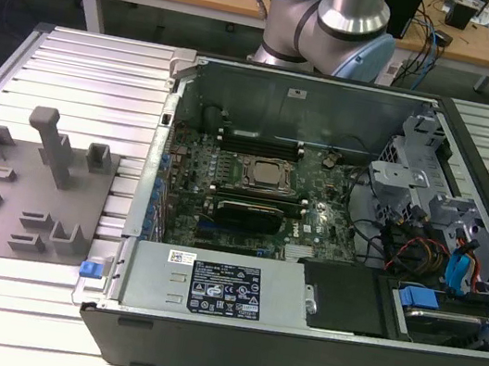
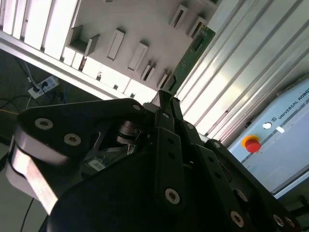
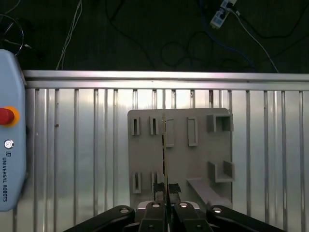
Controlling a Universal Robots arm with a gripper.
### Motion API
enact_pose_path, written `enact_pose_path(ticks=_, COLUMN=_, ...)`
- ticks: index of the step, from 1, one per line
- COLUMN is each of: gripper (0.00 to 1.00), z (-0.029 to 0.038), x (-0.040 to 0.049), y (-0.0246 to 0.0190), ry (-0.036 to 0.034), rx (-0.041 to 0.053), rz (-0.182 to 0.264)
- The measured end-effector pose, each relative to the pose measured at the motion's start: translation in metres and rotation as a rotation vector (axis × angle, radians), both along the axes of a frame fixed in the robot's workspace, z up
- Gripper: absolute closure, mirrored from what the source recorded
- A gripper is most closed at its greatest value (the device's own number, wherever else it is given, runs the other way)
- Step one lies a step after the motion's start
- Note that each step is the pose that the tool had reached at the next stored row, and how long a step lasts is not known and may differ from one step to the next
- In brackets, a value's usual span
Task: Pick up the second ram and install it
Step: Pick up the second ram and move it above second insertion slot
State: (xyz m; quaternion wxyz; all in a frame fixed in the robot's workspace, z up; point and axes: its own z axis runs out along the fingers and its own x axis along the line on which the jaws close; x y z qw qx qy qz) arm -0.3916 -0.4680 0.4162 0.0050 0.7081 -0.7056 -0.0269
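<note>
slatted metal table (image 3: 72, 145), gripper (image 3: 164, 189) clamped on second ram (image 3: 164, 145)

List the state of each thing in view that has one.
gripper: shut on the second ram.
second ram: clamped, hanging over the fixture plate, not yet installed.
fixture plate: flat on the slatted table.
computer case: on its side, open, interior exposed.
CPU socket: uncovered, no cooler on it.

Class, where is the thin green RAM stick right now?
In both wrist views, the thin green circuit-board stick sits clamped in the black gripper, over the grey slotted plate.
</note>
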Motion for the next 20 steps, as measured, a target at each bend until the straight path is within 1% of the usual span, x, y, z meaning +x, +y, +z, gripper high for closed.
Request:
enact_pose_path(ticks=1, gripper=0.87, z=0.0033, x=0.0, y=0.0001, ry=0.0, rx=-0.0001, rz=0.0)
enact_pose_path(ticks=5, gripper=0.87, z=0.0089, x=0.0, y=0.0001, ry=0.0001, rx=-0.0001, rz=0.0)
enact_pose_path(ticks=8, gripper=0.87, z=0.0175, x=0.0, y=0.0003, ry=0.0001, rx=-0.0001, rz=0.0)
enact_pose_path(ticks=10, gripper=0.87, z=0.0207, x=0.0, y=0.0003, ry=0.0002, rx=-0.0002, rz=0.0)
enact_pose_path(ticks=13, gripper=0.87, z=0.0309, x=0.0, y=0.0005, ry=0.0001, rx=-0.0003, rz=0.0)
enact_pose_path(ticks=17, gripper=0.87, z=0.0406, x=0.0, y=0.0007, ry=0.0001, rx=-0.0003, rz=0.0)
enact_pose_path(ticks=20, gripper=0.87, z=0.0407, x=0.0, y=0.0007, ry=0.0, rx=-0.0002, rz=0.0)
